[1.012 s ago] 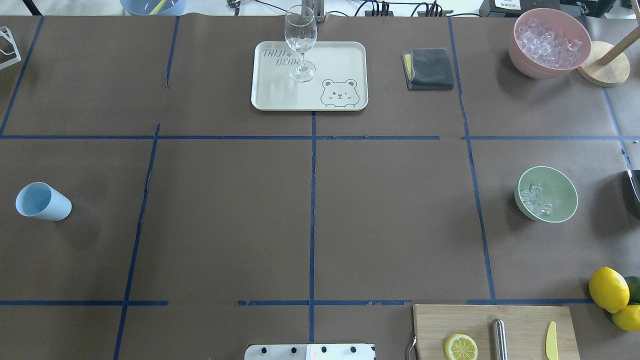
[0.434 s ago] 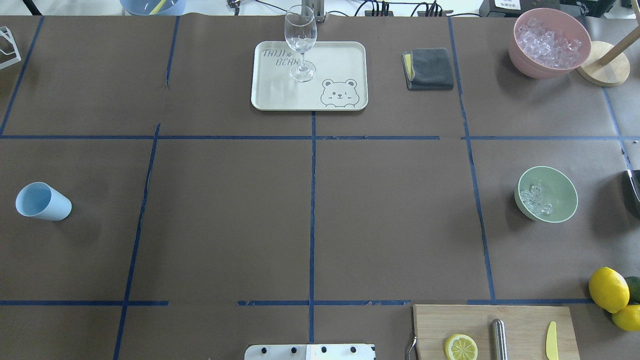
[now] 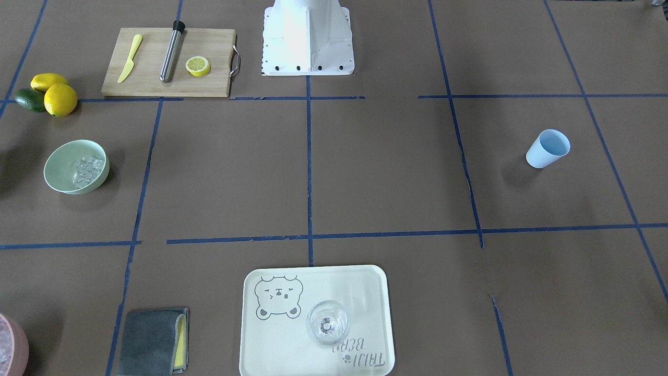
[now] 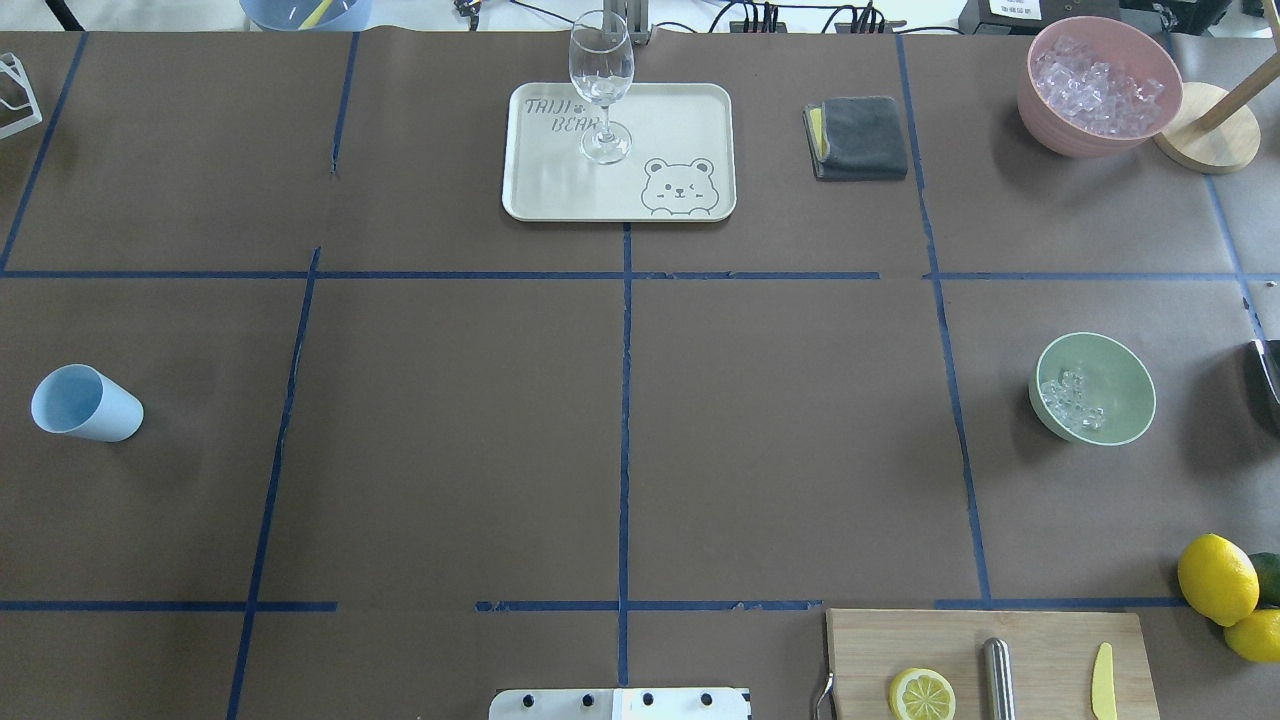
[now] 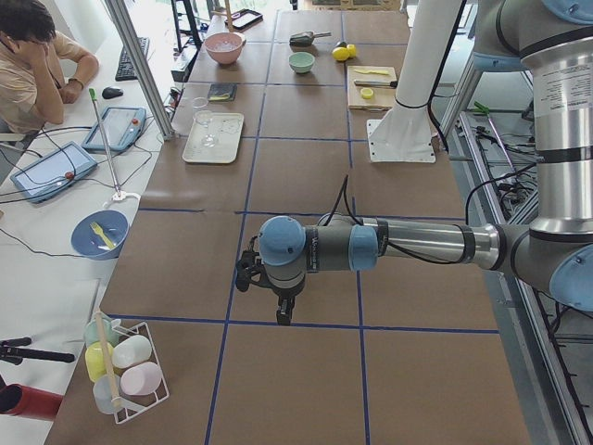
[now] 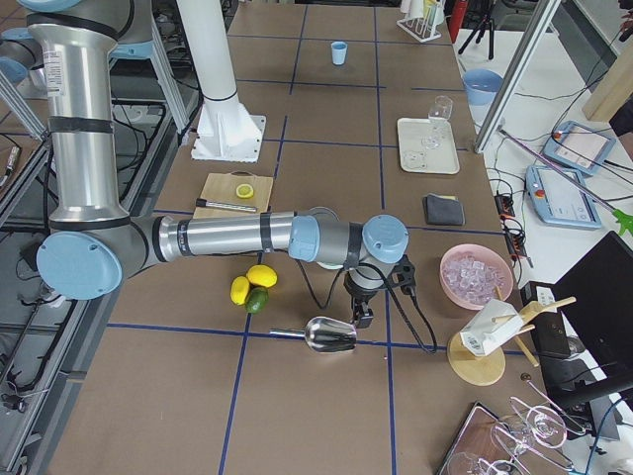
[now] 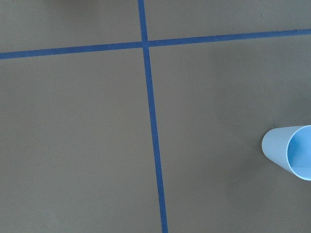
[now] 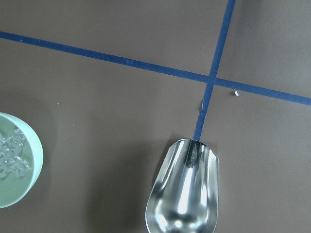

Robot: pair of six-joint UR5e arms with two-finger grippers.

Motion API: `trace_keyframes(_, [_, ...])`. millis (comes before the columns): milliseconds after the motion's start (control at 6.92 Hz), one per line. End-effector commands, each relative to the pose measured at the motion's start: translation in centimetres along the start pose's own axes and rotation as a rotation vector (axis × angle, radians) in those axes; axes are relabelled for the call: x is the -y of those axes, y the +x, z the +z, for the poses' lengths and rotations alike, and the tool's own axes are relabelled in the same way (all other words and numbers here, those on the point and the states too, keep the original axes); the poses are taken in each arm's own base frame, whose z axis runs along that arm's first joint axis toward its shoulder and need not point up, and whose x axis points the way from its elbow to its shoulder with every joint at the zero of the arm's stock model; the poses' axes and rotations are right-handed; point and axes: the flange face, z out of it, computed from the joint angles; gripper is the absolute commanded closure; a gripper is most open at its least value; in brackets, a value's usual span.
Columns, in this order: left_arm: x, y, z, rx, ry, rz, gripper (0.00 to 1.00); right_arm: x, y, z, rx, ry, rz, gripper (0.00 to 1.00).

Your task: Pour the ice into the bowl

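Note:
The mint-green bowl (image 4: 1118, 372) stands at the right of the table with a small cluster of clear ice (image 4: 1071, 399) in it. It also shows in the front view (image 3: 56, 173), and its rim (image 8: 38, 156) and ice (image 8: 10, 155) show at the left edge of the right wrist view. An empty metal scoop (image 8: 184, 194) lies on the table right of the bowl. My right gripper (image 6: 362, 315) hovers just above the scoop (image 6: 326, 334); I cannot tell if it is open or shut. My left gripper (image 5: 282, 311) hangs over the table's left end; I cannot tell its state either.
A pink container (image 4: 1100, 85) full of ice stands at the back right. A blue cup (image 4: 85, 403) stands at the far left. A wine glass (image 4: 601, 80) stands on a tray (image 4: 680, 120). A grey cloth (image 4: 860, 137), lemons (image 4: 1218, 578) and a cutting board (image 4: 1040, 640) are also here.

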Motion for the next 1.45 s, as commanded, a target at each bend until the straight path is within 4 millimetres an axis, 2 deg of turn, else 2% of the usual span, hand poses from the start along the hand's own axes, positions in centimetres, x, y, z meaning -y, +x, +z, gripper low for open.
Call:
trace_keyframes(0, [0.0, -0.4, 0.5, 0.0, -0.002, 0.001, 0.0, 0.2, 0.1, 0.2, -0.007, 0.019, -0.024, 0.0])
trace_keyframes(578, [0.9, 0.7, -0.5, 0.01, 0.056, 0.075, 0.0, 0.5, 0.5, 0.0, -0.063, 0.031, -0.032, 0.0])
trace_keyframes(723, [1.1, -0.7, 0.6, 0.011, 0.055, 0.073, 0.0, 0.4, 0.6, 0.1, -0.06, 0.029, -0.029, 0.0])
trace_keyframes(867, [2.2, -0.7, 0.4, 0.016, 0.078, 0.103, 0.0, 0.6, 0.5, 0.2, -0.061, 0.026, -0.033, 0.0])
trace_keyframes(1012, [2.4, 0.1, -0.3, 0.019, 0.093, 0.119, 0.0, 0.5, 0.6, 0.2, -0.059, 0.027, -0.035, 0.0])
trace_keyframes(1301, [1.9, 0.4, -0.5, 0.024, 0.096, 0.121, 0.0, 0.5, 0.3, 0.2, -0.034, 0.033, -0.031, 0.0])
